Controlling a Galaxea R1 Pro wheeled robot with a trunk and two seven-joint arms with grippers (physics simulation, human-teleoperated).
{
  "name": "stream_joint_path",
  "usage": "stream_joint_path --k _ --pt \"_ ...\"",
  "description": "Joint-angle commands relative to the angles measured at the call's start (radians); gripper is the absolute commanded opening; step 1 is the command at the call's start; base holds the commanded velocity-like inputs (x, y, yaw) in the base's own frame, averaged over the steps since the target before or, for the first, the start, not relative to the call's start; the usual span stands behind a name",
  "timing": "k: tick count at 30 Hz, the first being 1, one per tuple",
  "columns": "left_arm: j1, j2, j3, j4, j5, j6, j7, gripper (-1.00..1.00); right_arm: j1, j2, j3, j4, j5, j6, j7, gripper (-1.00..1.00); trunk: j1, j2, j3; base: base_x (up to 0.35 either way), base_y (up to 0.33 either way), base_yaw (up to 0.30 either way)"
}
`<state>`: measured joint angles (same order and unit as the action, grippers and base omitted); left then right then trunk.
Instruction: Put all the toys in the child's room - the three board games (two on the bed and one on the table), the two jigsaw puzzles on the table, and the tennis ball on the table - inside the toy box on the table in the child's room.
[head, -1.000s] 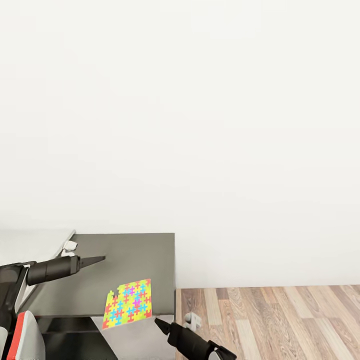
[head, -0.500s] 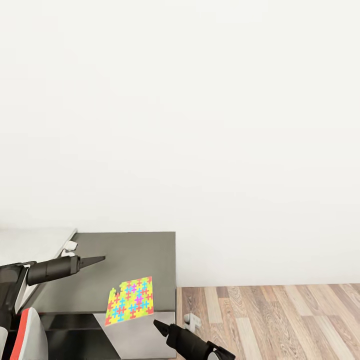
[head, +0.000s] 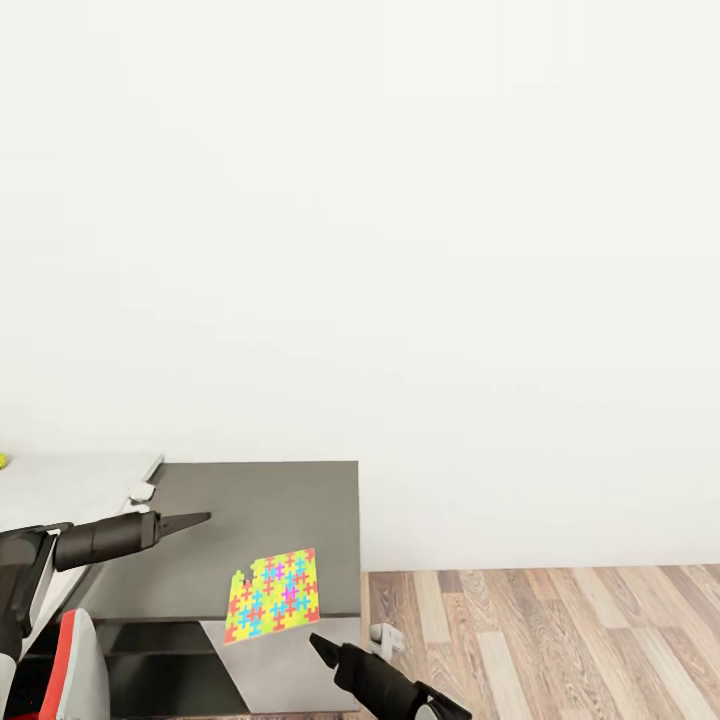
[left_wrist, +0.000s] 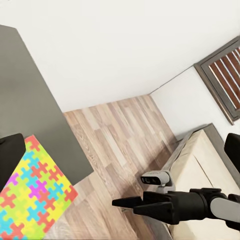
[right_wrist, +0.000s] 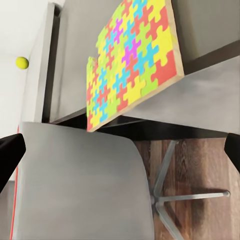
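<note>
Gripper, left (head: 200, 518): wide open, empty, above desk (head: 290, 500); right gripper (head: 318, 645) wide open off desk's front edge. Jigsaw puzzle (head: 273, 594) overhangs that edge. Tennis ball (right_wrist: 21, 62) farther along desk. Advice: bring right gripper in, pinch overhanging corner.

Head view shifted leftward over one second: jigsaw puzzle (head: 273, 595), dark cabinet top (head: 250, 520) and wood plank floor (head: 560, 630) all displaced rightward in frame together, a camera move. Yellow tennis ball (head: 2, 461) newly entered at frame's left edge on the pale desk (head: 60, 485).
</note>
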<state>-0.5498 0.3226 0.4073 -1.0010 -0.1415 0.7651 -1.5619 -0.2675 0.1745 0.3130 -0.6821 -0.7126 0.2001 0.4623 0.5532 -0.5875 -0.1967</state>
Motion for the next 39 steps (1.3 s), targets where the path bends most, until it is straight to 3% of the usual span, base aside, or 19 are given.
stream_joint_path --k 1,8,19,28,39 --pt "-0.001 0.000 0.002 -0.001 -0.010 0.010 -0.009 1.00 0.000 0.000 0.000 -0.001 -0.010 0.007 0.001 1.00 0.000 -0.002 -0.002 -0.016 0.050 0.000" --pt "-0.001 0.000 0.002 -0.001 -0.010 0.010 -0.009 1.00 -0.001 0.000 0.032 -0.001 -0.010 0.004 0.000 1.00 0.000 -0.002 -0.002 -0.005 0.143 0.000" --pt "-0.001 0.001 0.004 -0.001 -0.010 0.010 -0.009 1.00 -0.001 0.000 0.040 -0.001 -0.010 -0.021 -0.020 1.00 0.000 -0.002 -0.002 0.000 0.102 0.000" --pt "-0.001 0.001 0.004 -0.001 -0.010 0.011 -0.009 1.00 -0.001 0.000 0.043 0.001 -0.010 -0.103 -0.024 1.00 0.000 -0.002 -0.002 0.000 0.066 0.000" --pt "-0.001 0.001 0.004 -0.001 -0.010 0.011 -0.009 1.00 -0.001 0.000 0.062 0.001 -0.010 -0.116 -0.031 1.00 0.000 -0.002 -0.002 0.000 0.006 0.000"
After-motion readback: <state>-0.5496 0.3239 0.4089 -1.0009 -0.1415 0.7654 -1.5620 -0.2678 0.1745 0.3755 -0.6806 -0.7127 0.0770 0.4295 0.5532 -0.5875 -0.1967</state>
